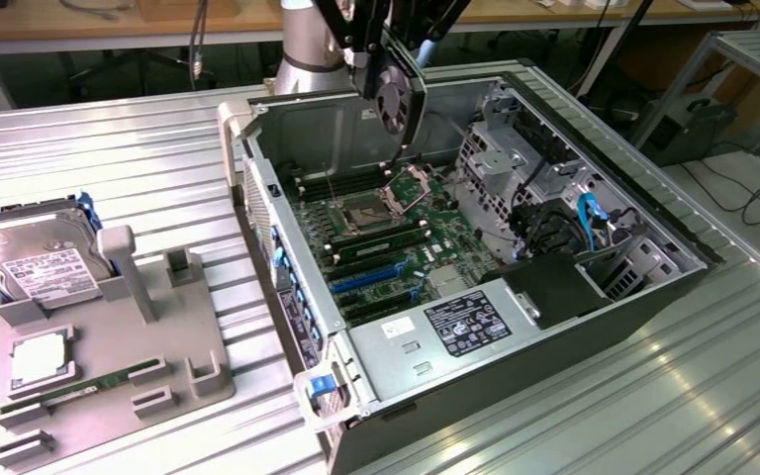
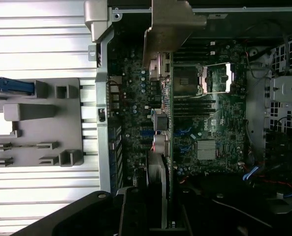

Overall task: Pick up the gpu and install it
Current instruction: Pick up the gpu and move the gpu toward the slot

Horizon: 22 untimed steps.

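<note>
1. One gpu (image 1: 402,99) in play. The hand (image 1: 383,61) is clamped on its upper part.
2. Card hangs in the air above the open computer case (image 1: 578,317), over the motherboard (image 1: 394,242) and not touching it.
3. Exterior view: thin card, a dark face with a round shape on it turned to the camera.
4. Wrist view: it shows edge-on as a narrow strip with a greenish board edge. The pale metal bracket (image 2: 170,29) flares out at one end, and the strip runs just beside the CPU socket (image 2: 214,78).
5. Grey fixture (image 1: 116,366) sits on the desk (image 1: 130,158) at the exterior view's left. It carries a hard drive (image 1: 37,262) and a memory stick (image 1: 76,391), well apart from the card.
</note>
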{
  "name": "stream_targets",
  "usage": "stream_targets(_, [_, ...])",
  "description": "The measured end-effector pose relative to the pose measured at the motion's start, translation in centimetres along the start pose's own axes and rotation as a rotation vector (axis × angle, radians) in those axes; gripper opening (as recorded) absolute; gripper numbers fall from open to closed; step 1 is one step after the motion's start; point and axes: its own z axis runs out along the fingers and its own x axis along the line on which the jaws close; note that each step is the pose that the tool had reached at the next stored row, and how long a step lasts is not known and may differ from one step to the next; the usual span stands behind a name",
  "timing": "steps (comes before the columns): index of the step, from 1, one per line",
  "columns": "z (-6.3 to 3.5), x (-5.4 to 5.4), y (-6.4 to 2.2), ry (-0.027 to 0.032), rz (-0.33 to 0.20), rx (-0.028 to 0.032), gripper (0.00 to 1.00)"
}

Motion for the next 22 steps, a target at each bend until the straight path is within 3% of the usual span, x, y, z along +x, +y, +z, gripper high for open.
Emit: stream_targets(22, [0.16,-2.8,0.06,0.0000,0.000,-0.0001,0.28])
